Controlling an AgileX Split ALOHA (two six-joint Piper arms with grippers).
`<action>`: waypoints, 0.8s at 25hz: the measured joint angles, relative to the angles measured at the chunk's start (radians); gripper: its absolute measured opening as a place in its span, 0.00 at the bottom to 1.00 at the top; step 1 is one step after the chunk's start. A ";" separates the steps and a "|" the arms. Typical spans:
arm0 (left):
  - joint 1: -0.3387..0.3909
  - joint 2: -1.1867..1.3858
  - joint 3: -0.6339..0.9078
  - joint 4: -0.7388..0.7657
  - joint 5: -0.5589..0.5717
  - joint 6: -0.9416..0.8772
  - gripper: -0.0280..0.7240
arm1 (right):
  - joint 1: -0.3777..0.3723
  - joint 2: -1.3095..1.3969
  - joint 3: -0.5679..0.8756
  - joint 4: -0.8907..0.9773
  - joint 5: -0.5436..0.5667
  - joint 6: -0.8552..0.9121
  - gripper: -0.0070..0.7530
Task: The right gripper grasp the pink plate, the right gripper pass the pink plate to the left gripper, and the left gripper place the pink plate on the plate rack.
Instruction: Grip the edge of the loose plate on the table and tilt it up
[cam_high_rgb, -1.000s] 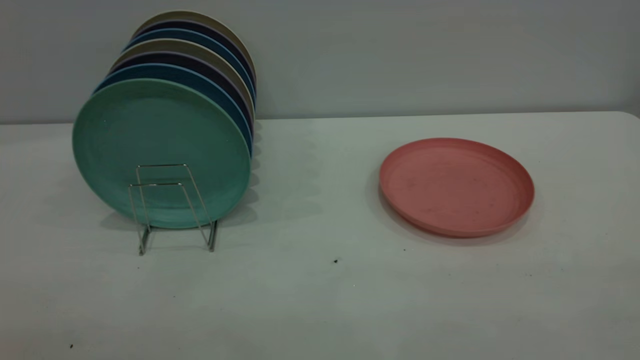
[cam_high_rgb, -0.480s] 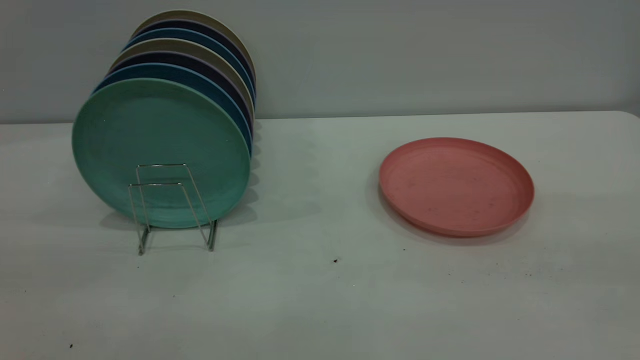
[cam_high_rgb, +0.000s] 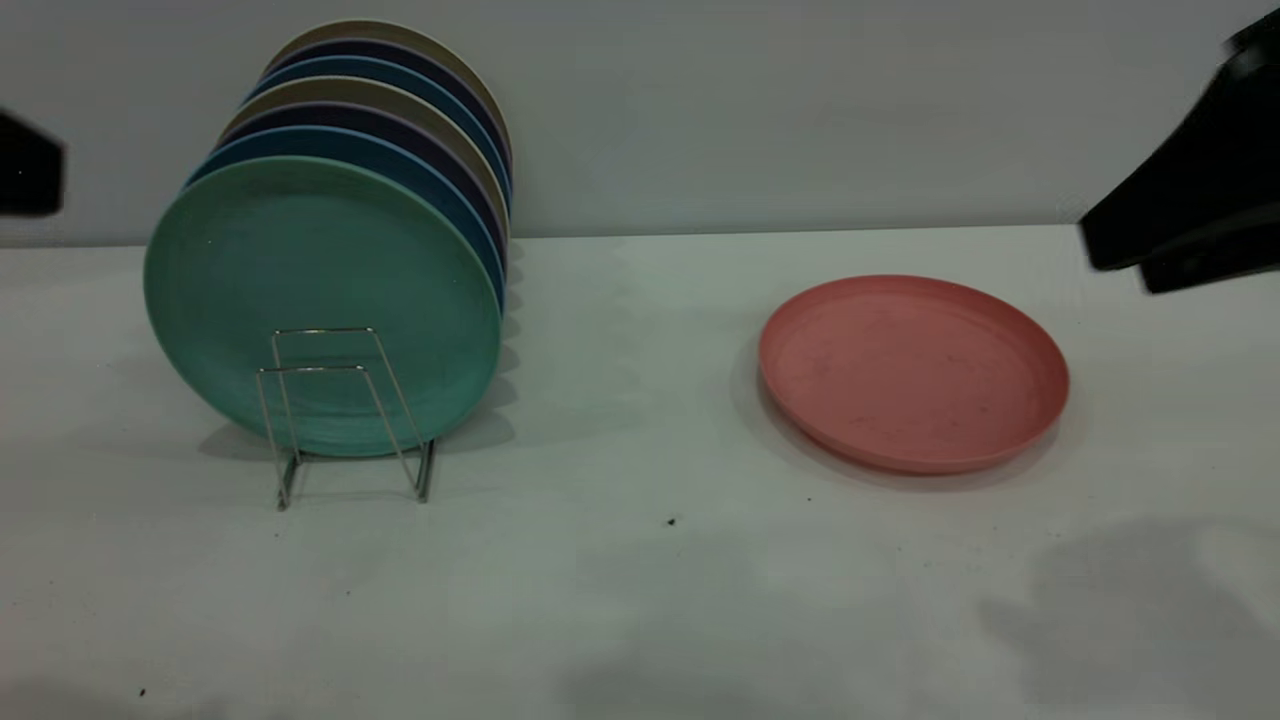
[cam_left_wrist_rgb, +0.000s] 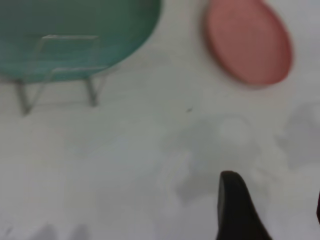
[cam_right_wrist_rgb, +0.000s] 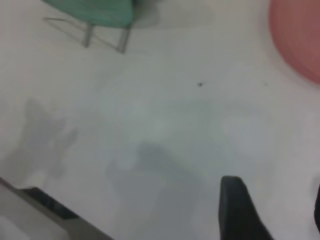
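The pink plate (cam_high_rgb: 912, 372) lies flat on the white table, right of centre; it also shows in the left wrist view (cam_left_wrist_rgb: 248, 42) and the right wrist view (cam_right_wrist_rgb: 297, 40). The plate rack (cam_high_rgb: 345, 420) stands at the left, its front wire loops empty. My right gripper (cam_high_rgb: 1115, 262) enters high at the right edge, above and right of the pink plate, fingers apart and empty (cam_right_wrist_rgb: 275, 210). My left gripper (cam_high_rgb: 30, 175) shows only as a black piece at the left edge, beside the racked plates; in its wrist view its fingers are apart and empty (cam_left_wrist_rgb: 275, 210).
A teal-green plate (cam_high_rgb: 320, 300) stands upright at the front of the rack, with several dark blue and beige plates (cam_high_rgb: 400, 110) behind it. A grey wall runs behind the table (cam_high_rgb: 640, 600). Small dark specks dot the tabletop.
Both grippers have come into view: the right one at the upper right edge, the left one at the left edge. Their shadows now fall on the near table. Plate and rack are unmoved.
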 joint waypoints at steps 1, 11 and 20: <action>0.000 0.018 0.000 -0.046 -0.003 0.048 0.58 | -0.018 0.067 -0.040 0.000 0.016 -0.008 0.52; 0.000 0.297 -0.080 -0.235 0.014 0.251 0.58 | -0.129 0.487 -0.374 0.002 0.061 -0.023 0.52; 0.000 0.404 -0.116 -0.234 0.187 0.251 0.58 | -0.135 0.671 -0.538 0.006 -0.026 -0.022 0.52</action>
